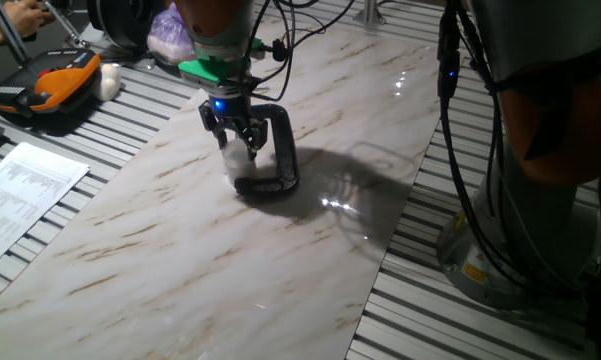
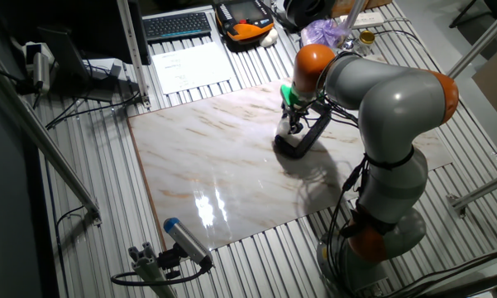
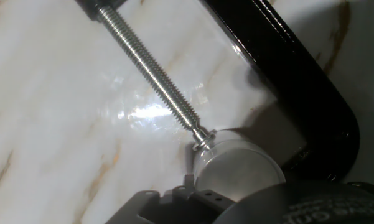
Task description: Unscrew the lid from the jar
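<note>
Since jar is tiny, light, slippery plastic, clamp screw pins it on table. Lid sits on top, under gripper. Grab lid rim, squeeze softly. Jaws: can't tell whether pinching lid.

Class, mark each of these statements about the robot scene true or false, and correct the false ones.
1. The jar sits within a black C-clamp. True.
2. The gripper is far from the jar, over the papers. False: it is right at the jar, on the marble board.
3. The clamp's metal screw points toward the lid. True.
4. The clamp is bright red. False: it is black.
5. An orange and black device lies beyond the marble board. True.
</note>
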{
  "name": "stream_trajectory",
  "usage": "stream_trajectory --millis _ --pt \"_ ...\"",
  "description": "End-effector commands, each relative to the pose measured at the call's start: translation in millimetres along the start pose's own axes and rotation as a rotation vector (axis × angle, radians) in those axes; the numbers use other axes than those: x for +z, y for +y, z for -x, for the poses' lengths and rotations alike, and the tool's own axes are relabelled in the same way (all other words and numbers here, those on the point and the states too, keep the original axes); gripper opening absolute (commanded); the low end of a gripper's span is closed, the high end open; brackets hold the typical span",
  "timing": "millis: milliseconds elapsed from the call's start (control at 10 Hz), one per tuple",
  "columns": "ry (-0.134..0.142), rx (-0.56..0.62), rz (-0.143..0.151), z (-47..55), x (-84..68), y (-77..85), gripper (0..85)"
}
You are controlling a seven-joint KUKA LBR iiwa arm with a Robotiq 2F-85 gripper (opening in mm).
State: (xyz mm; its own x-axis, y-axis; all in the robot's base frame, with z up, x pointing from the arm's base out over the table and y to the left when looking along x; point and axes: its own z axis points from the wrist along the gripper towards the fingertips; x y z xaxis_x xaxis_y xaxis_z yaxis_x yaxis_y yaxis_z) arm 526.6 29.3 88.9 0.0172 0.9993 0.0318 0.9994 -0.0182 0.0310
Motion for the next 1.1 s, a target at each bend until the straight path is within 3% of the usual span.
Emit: stream_trajectory --millis 0,1000 --pt "-0.002 -0.023 -0.001 0.0 -0.1 0.0 51.0" --pt "-0.023 -0.232 -0.004 0.0 -0.5 0.1 51.0"
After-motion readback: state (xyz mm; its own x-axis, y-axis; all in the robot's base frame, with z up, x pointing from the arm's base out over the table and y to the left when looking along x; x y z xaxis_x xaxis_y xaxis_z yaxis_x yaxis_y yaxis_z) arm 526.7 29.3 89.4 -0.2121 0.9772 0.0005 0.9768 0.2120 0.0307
